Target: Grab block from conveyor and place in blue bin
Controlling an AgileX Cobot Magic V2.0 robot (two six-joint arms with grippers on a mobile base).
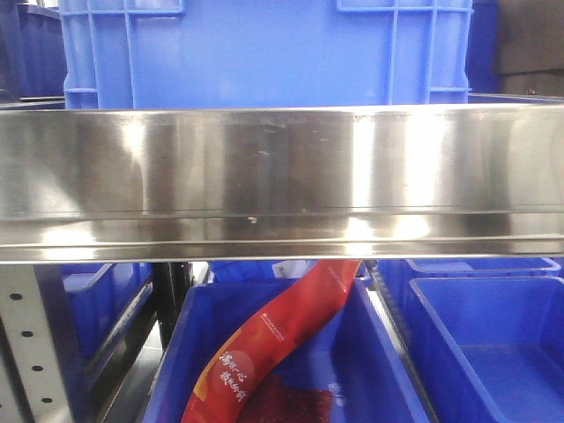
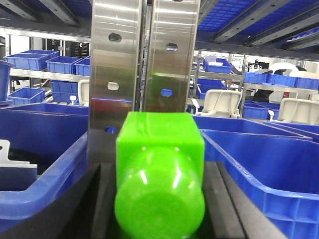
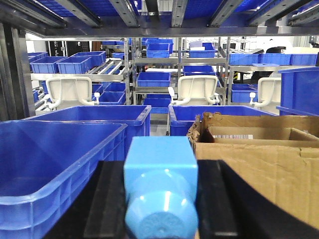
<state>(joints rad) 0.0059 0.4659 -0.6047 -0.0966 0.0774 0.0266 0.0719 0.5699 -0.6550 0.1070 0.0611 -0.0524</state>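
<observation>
Brushed stainless-steel shelf rail [image 1: 282, 167] — shiny, streaked with glare. Green plastic block [image 2: 159, 174] and light-blue plastic block [image 3: 159, 184] — smooth, glossy. Brown cardboard box [image 3: 264, 169]: matt, rough-edged.

Bright, glare on steel rail [image 1: 282, 167], foreground soft

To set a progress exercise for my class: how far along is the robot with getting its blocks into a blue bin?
Done: both grabs. The left gripper is shut on a green block, the right gripper on a light blue block. In hand: each block is held next to a blue bin. Left: neither block lies in a bin yet, so both drops remain.
</observation>
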